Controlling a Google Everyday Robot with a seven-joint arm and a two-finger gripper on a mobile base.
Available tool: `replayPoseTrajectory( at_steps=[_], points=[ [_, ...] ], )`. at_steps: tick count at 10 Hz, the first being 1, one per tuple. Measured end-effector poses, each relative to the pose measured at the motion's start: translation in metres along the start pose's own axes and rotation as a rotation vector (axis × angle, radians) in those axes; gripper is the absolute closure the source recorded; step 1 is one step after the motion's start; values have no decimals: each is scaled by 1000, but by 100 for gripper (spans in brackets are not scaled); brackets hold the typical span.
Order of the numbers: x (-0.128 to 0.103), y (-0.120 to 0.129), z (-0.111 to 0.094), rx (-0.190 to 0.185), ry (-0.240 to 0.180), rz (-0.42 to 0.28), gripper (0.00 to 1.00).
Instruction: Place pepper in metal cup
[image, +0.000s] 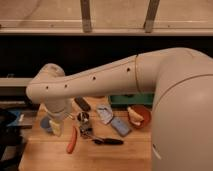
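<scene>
Over the 9 o'clock side of the wooden table (107, 159), the gripper (56, 128) hangs just at the blue cup (45, 123).
Whether it is wide or narrow cannot be told. The pepper (72, 143) lies slanted on the wood at the gripper's 4 o'clock, apart from it. The metal cup (83, 119) stands at the pepper's 1 o'clock, near its upper end. A black-handled utensil (108, 141) lies at the pepper's 3 o'clock, with an orange bowl (142, 119) beyond toward 2 o'clock.
</scene>
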Motion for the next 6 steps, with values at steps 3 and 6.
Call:
replayPoseTrajectory(
  at_steps=[3,6],
  points=[
    [-2,1,0,-1,-1,-3,25],
    [-12,9,21,-55,24,-27,25]
  ],
)
